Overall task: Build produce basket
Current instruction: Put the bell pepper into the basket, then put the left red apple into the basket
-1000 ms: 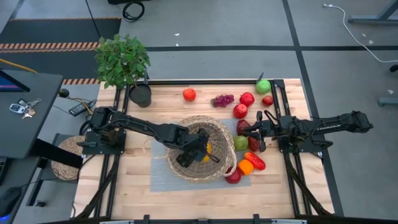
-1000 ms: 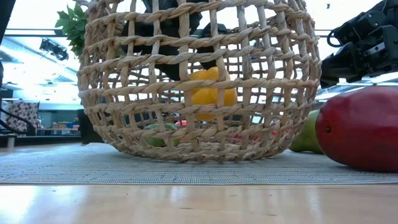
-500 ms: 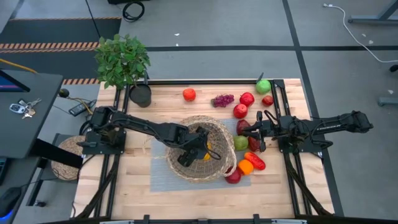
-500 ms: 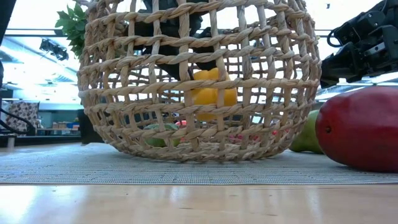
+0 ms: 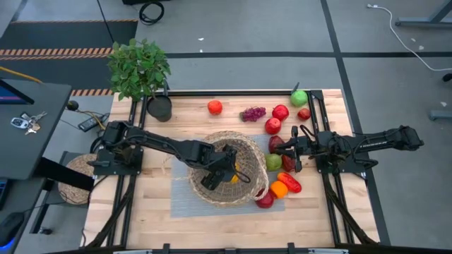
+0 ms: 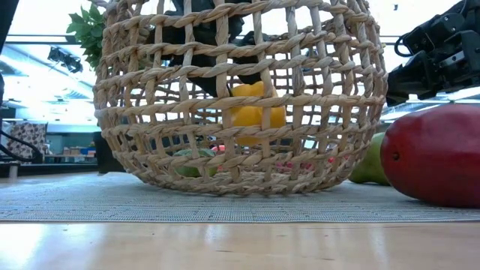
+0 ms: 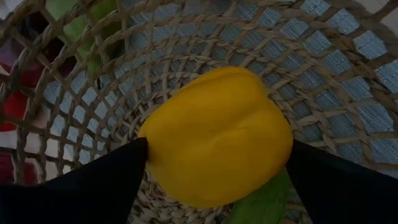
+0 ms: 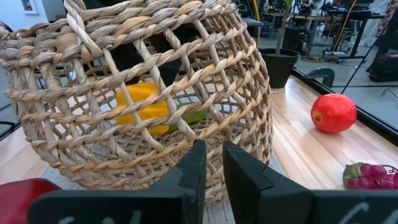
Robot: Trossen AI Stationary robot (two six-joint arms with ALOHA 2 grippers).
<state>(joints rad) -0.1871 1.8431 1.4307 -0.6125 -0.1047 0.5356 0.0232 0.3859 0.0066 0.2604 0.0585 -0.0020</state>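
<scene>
Inside the basket [image 5: 244, 152], my left gripper [image 7: 217, 162], fingers spread, flanks the yellow pepper [image 7: 217, 143]; I'd lift clear vertically. Right gripper [image 8: 209, 169]: slightly open.

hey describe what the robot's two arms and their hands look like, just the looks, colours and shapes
Both arms are dark, near black, built of slim jointed segments rising from black frame mounts at the table's sides. The left hand is a bulky black block with two broad, flat matte black fingers. The right hand has the same two black fingers, squared off with angular edges. The right arm carries faint pale lettering along its side. A loose black cable shows beside each hand.
</scene>
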